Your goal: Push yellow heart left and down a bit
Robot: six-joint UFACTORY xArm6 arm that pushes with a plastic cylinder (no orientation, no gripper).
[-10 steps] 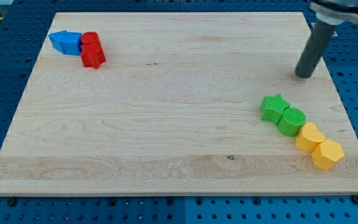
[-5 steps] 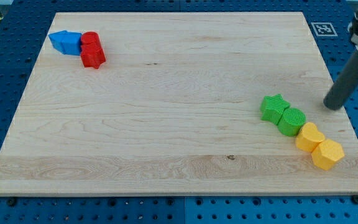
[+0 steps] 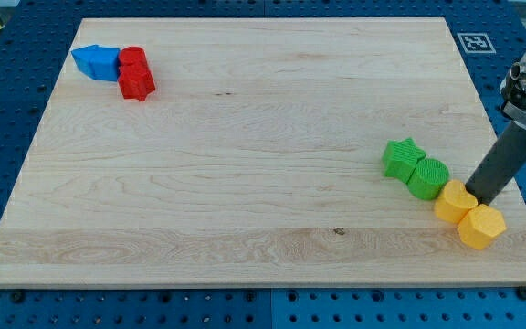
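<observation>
- Yellow heart [image 3: 453, 200] lies near the desk's lower right corner in the view, touching the yellow hexagon [image 3: 481, 226] at its lower right and the green cylinder [image 3: 427, 177] at its upper left.
- Green star [image 3: 402, 157] touches the green cylinder on its upper-left side; the four blocks form one diagonal row.
- My tip [image 3: 476, 198] rests just beside the yellow heart's right edge, seemingly touching it.
- Fingers: the arm carries none, only a dark rod.
- Desk [image 3: 245, 146] is a pale wooden board on a blue perforated base [image 3: 7, 100].
- Two blue blocks and two red blocks [image 3: 135, 73] sit clustered at the upper left.
- Printed marker tag [image 3: 475, 42] lies beyond the upper right corner.
</observation>
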